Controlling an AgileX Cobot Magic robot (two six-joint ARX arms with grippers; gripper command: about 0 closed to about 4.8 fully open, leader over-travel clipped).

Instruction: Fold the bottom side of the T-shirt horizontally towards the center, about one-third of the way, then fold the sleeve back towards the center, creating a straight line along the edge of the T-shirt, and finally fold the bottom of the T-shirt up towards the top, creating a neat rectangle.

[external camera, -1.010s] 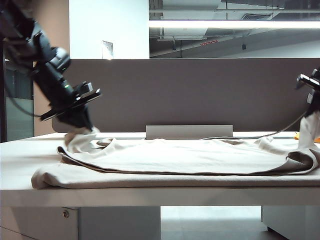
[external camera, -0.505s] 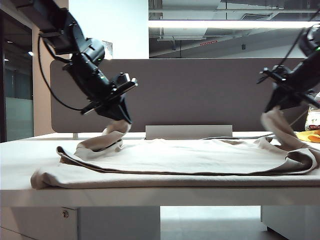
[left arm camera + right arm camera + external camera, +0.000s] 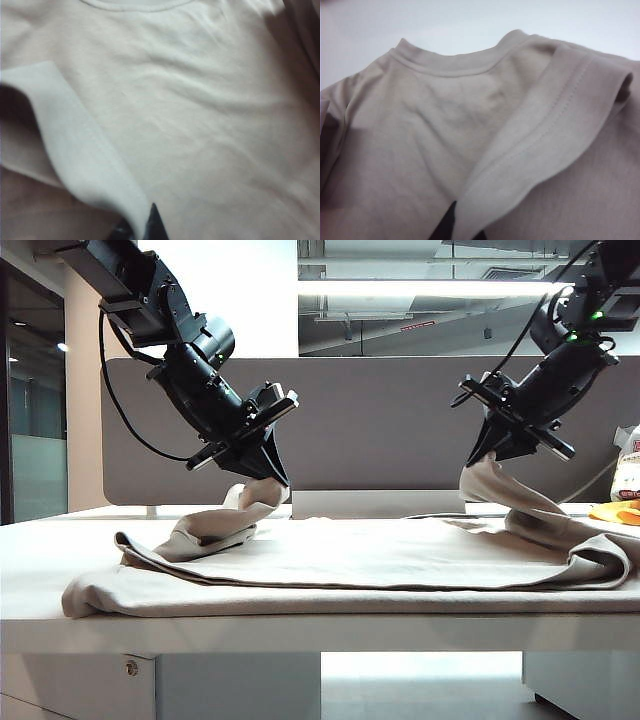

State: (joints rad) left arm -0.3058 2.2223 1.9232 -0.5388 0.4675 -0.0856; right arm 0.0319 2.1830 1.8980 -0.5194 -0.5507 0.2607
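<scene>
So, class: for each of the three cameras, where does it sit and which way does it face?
Exterior: table-edge height, facing the T-shirt; shows both arms, left gripper and right gripper.
Left wrist: on the left arm, looking down at cloth; dark jaws tip shows.
Right wrist: on the right arm, facing the collar; dark jaws show.
Shared: the shirt.

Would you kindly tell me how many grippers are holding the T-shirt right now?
2. The left gripper pinches a lifted fold of the T-shirt above the table's left side; the right gripper pinches another fold above the right side. None appear hidden.
</scene>
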